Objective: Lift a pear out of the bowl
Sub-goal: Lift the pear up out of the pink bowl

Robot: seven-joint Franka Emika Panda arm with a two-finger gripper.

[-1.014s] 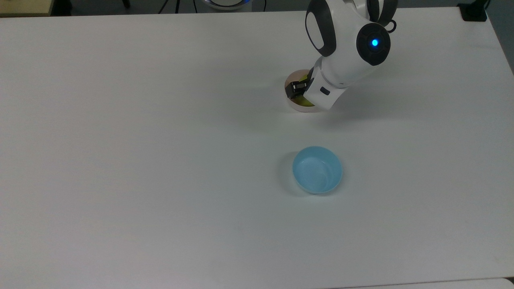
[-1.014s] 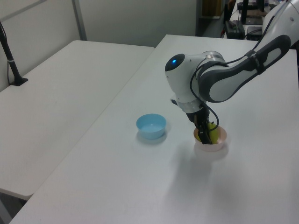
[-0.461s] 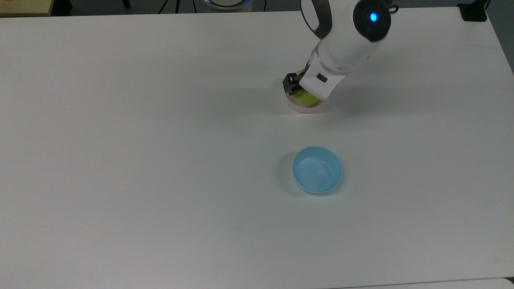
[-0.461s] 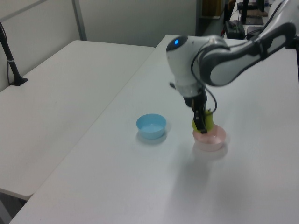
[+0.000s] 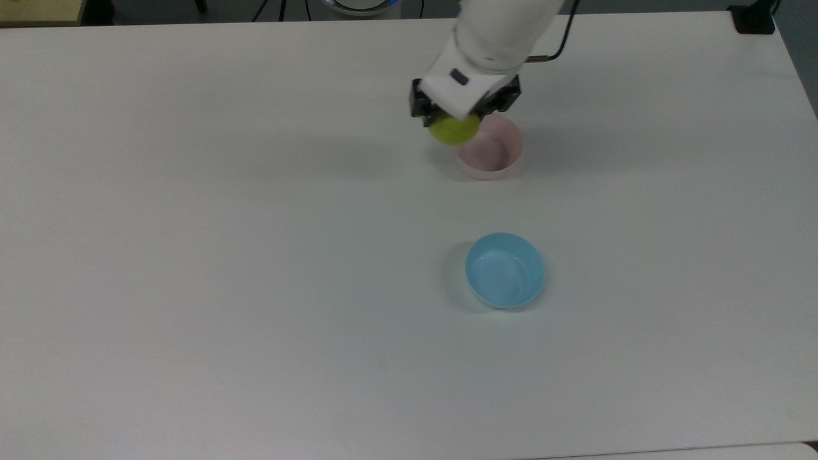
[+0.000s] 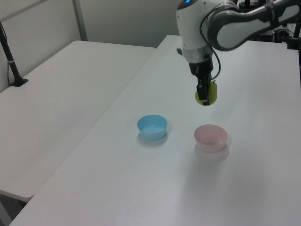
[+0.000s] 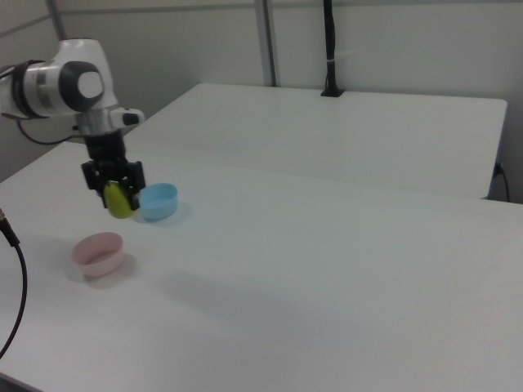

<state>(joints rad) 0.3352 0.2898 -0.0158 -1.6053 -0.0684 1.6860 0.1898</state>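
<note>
The pincer (image 5: 455, 121) pinches the pear (image 5: 454, 130), holding it in the air above the white worktop (image 5: 255, 255), clear of the pink bowl (image 5: 491, 153). In the top view the pear shows as a rounded yellow-green shape under the pincer's white housing, overlapping the bowl's rim at the top view's left, so from there it is hard to judge how high the fruit hangs. The left view settles that: the pear (image 6: 207, 93) hangs well above the bowl (image 6: 211, 137), with bare worktop visible between them, and a dark finger (image 6: 201, 92) runs down the pear's near side. The right view shows both dark fingers (image 7: 92, 174) flanking the pear (image 7: 121, 201), which hangs lengthwise below them, up and to the right view's right of the bowl (image 7: 98, 251). The bowl's inside looks bare in all three views. A blue bowl (image 5: 505, 269) stands apart from the pink one, lower in the top view; in the left view it (image 6: 152, 126) sits to the left view's left of the pink bowl, and in the right view it (image 7: 158, 200) appears just behind the hanging pear. The left view also shows the arm (image 6: 225, 28) reaching in from the upper right.
</note>
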